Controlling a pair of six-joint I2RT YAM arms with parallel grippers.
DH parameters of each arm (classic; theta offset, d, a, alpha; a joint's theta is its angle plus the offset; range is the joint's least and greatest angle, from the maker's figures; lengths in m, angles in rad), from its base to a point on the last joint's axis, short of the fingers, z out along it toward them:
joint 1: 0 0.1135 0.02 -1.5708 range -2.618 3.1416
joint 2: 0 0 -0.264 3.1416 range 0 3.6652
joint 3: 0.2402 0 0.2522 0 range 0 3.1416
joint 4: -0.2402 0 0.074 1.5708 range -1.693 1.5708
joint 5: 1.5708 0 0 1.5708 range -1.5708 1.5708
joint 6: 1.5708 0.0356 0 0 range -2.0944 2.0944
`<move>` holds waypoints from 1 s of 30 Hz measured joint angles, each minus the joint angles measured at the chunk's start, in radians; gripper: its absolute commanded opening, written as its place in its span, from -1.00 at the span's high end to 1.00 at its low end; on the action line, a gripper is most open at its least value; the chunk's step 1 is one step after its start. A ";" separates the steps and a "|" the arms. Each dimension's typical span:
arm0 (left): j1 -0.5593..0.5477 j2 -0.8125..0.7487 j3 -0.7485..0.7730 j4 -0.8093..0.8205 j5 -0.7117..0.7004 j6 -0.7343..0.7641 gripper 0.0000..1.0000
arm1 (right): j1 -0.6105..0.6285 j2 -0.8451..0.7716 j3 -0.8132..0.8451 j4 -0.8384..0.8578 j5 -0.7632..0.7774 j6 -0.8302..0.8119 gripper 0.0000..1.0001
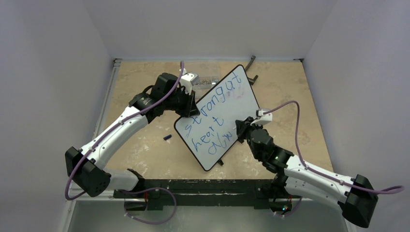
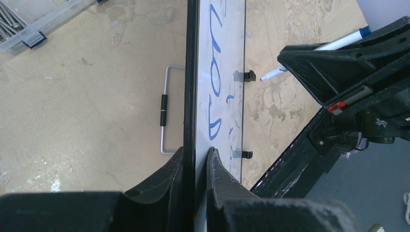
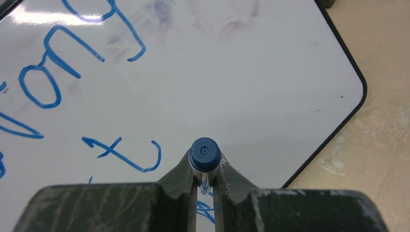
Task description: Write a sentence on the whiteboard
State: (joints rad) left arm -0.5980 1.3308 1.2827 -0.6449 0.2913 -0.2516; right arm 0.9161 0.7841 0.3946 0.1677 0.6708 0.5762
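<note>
with our left gripper (image 2: 196, 152) clamped on the left edge of the whiteboard (image 1: 243, 101) mid-table and our right gripper (image 3: 205, 170) pinched on the marker (image 3: 205, 152) by the sentence (image 1: 212, 116), we should press lightly and hold the board steady.

Top cam sits high behind my arm bases, looking down and forward over the whole table (image 1: 290, 96). Left wrist cam is tight behind the left gripper (image 2: 195, 152), sighting edge-on along the whiteboard (image 2: 232, 48) toward the right gripper (image 2: 295, 60). Right wrist cam hangs close over the whiteboard face, looking down past the butt of the marker (image 3: 205, 153). I get the whiteboard in all three.
</note>
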 measured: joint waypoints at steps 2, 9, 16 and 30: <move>0.000 0.000 0.000 -0.001 -0.003 0.000 1.00 | -0.023 0.023 -0.001 0.020 0.011 -0.001 1.00; -0.006 -0.002 0.000 -0.003 -0.019 0.000 1.00 | -0.092 0.031 -0.055 0.103 0.002 -0.014 1.00; -0.011 -0.006 0.000 -0.007 -0.036 -0.001 1.00 | -0.098 -0.066 -0.119 0.195 -0.047 -0.056 1.00; -0.013 -0.007 0.000 -0.007 -0.038 -0.001 1.00 | -0.098 -0.048 -0.160 0.267 -0.112 -0.062 1.00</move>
State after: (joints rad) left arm -0.6109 1.3239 1.2827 -0.6521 0.2535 -0.2527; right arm 0.8177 0.7364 0.2344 0.4351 0.5591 0.5144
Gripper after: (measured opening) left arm 0.135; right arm 0.099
